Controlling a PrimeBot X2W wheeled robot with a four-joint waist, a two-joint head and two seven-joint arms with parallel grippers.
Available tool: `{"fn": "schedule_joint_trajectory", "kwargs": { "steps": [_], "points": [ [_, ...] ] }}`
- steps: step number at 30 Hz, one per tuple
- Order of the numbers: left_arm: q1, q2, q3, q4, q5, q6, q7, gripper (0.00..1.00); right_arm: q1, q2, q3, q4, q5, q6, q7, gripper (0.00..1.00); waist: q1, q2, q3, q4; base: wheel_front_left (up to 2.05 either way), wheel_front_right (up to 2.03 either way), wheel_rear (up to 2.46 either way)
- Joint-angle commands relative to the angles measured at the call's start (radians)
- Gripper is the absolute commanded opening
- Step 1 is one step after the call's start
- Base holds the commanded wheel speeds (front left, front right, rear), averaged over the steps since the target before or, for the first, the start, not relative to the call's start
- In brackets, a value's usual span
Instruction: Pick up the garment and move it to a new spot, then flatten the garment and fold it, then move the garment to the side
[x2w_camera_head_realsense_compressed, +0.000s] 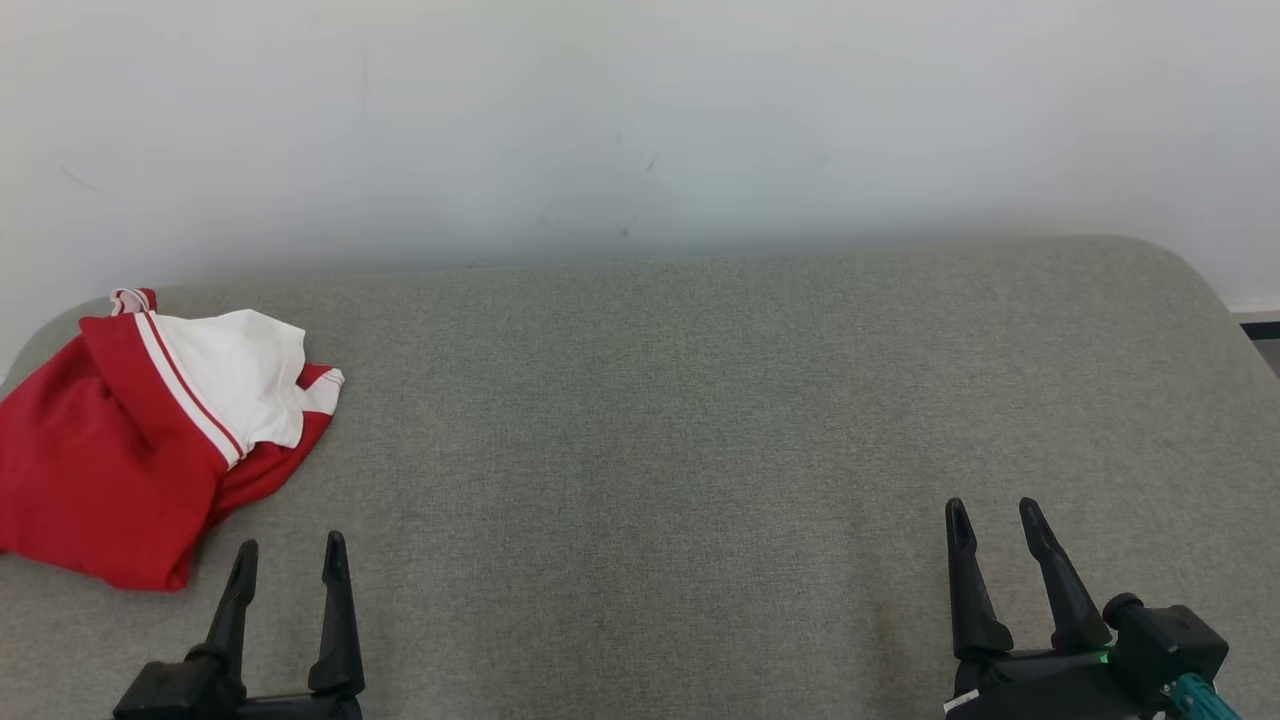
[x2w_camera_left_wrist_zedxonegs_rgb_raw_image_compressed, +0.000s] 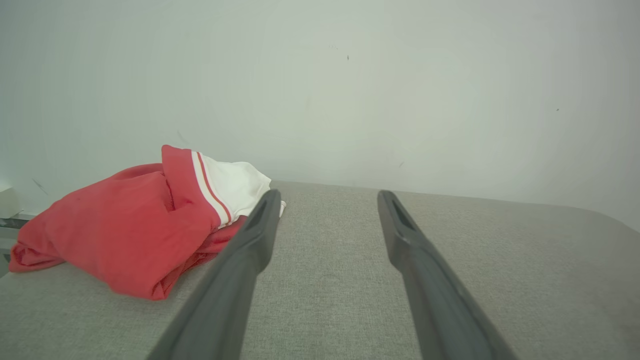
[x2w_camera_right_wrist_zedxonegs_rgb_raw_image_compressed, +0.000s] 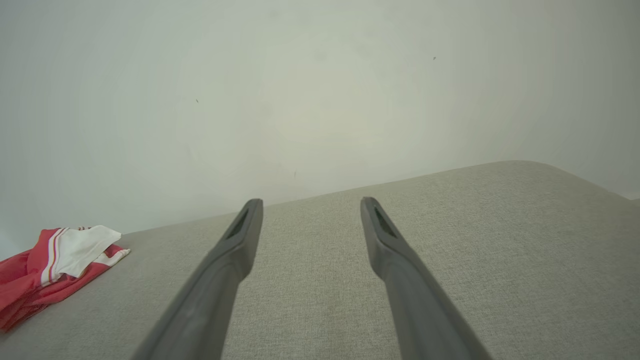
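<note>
Both claws are hanging with fingers spread wide and nothing between them: my left claw (x2w_camera_head_realsense_compressed: 291, 542) at seven o'clock, my right claw (x2w_camera_head_realsense_compressed: 994, 505) at five. The red and white garment (x2w_camera_head_realsense_compressed: 120, 450) is lying bunched at nine o'clock on the grey cushion (x2w_camera_head_realsense_compressed: 650, 420), just beside my left fingertips and reaching the cushion's edge. I am weighing one risk: pinching only the top layer could be dragging the heap off that edge, or leaving it twisted for flattening.
</note>
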Motion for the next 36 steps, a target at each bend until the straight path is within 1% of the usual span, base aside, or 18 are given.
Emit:
{"fn": "schedule_joint_trajectory", "kwargs": {
  "steps": [1,13,16,20,36],
  "points": [
    [0.011,0.005,0.004,-0.003,0.025,0.002,-0.011,1.0,0.005,-0.003,0.001,-0.005,-0.029,-0.002,-0.012,1.0,0.0,0.0,-0.001,0.0,0.0,0.0,0.0],
    [0.014,0.002,0.014,0.025,0.065,0.001,-0.032,1.0,0.018,-0.003,0.002,-0.006,-0.1,-0.002,-0.032,1.0,0.0,0.0,-0.012,-0.002,0.0,0.0,0.0],
    [0.013,0.001,0.012,0.03,0.071,0.0,-0.037,1.0,0.02,-0.003,0.004,0.001,-0.099,-0.002,-0.038,1.0,0.0,0.0,-0.015,-0.002,0.0,0.0,0.0],
    [0.01,0.001,0.013,0.034,0.05,-0.002,-0.028,1.0,0.018,-0.003,0.003,0.012,-0.07,-0.002,-0.035,1.0,0.0,0.0,-0.016,-0.001,0.0,0.0,0.0],
    [0.027,0.006,0.01,0.012,0.028,0.017,0.01,1.0,0.012,-0.003,0.005,0.025,-0.041,-0.002,-0.026,1.0,0.0,0.0,-0.017,-0.002,0.0,0.0,0.0]
  ]
}}
